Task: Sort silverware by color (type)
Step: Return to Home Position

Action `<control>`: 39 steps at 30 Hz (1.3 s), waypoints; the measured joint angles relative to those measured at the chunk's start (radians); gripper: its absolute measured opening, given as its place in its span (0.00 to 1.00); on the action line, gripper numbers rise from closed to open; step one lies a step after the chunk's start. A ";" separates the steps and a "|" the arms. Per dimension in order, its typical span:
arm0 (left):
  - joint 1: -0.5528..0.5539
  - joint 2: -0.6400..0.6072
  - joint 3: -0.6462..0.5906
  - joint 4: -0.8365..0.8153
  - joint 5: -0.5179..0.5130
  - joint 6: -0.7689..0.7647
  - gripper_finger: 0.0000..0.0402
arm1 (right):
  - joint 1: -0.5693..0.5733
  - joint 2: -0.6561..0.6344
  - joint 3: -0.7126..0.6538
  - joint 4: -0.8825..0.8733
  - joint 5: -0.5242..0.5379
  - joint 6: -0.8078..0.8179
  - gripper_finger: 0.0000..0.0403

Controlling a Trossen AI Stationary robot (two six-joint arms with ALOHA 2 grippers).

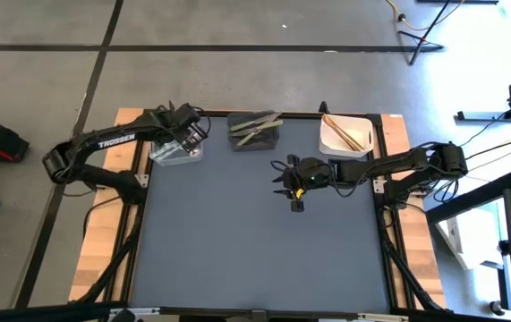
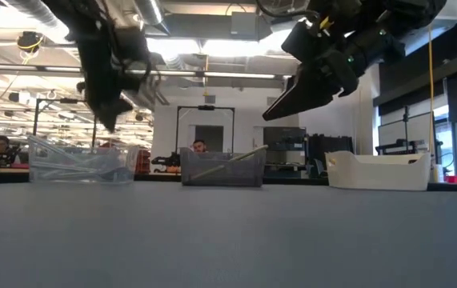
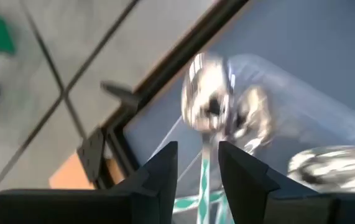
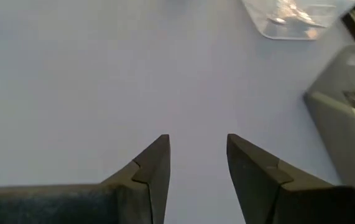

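Note:
My left gripper (image 1: 190,134) (image 2: 110,112) hovers over the clear bin (image 1: 173,154) (image 2: 80,168) at the table's far left. In its wrist view a blurred silver spoon (image 3: 208,93) runs with its handle (image 3: 204,177) between the parted fingers, bowl away from them. Other silver pieces (image 3: 332,162) lie in that bin. Olive-green pieces (image 1: 257,123) rest across the grey bin (image 1: 255,140) (image 2: 222,170). Copper sticks (image 1: 344,131) lie in the white bin (image 1: 362,141) (image 2: 376,170). My right gripper (image 1: 284,179) (image 4: 198,140) is open above bare table. My left gripper (image 3: 199,149) has the spoon's handle in the gap between its fingers, coming from above the clear bin. The spoon is blurred and I cannot tell whether either finger touches it.
The three bins stand in a row along the table's far edge. The grey table top (image 1: 255,250) spreads toward the near edge. In the low view, people and desks show in the room behind the table.

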 joint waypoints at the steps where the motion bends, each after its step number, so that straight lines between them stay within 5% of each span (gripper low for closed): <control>1: -0.021 -0.021 0.007 0.002 0.000 0.001 0.28 | 0.000 -0.002 0.000 0.000 0.011 0.010 0.36; 10: -0.367 -0.206 -0.067 0.241 0.035 0.006 0.28 | 0.000 -0.156 0.010 -0.116 0.031 0.039 0.36; 14: -0.501 -0.259 -0.194 0.501 0.261 0.068 0.28 | -0.001 -0.243 -0.011 -0.131 -0.027 0.035 0.31; 19: -0.579 -0.288 -0.393 0.871 0.535 0.099 0.28 | -0.001 -0.317 -0.106 -0.073 -0.079 0.017 0.13; 23: -0.606 -0.324 -0.514 1.021 0.539 0.076 0.28 | -0.001 -0.377 -0.184 -0.038 -0.086 0.017 0.02; 39: -0.666 -0.681 -0.743 1.092 0.525 0.036 0.28 | -0.001 -0.737 -0.457 0.134 -0.079 0.096 0.02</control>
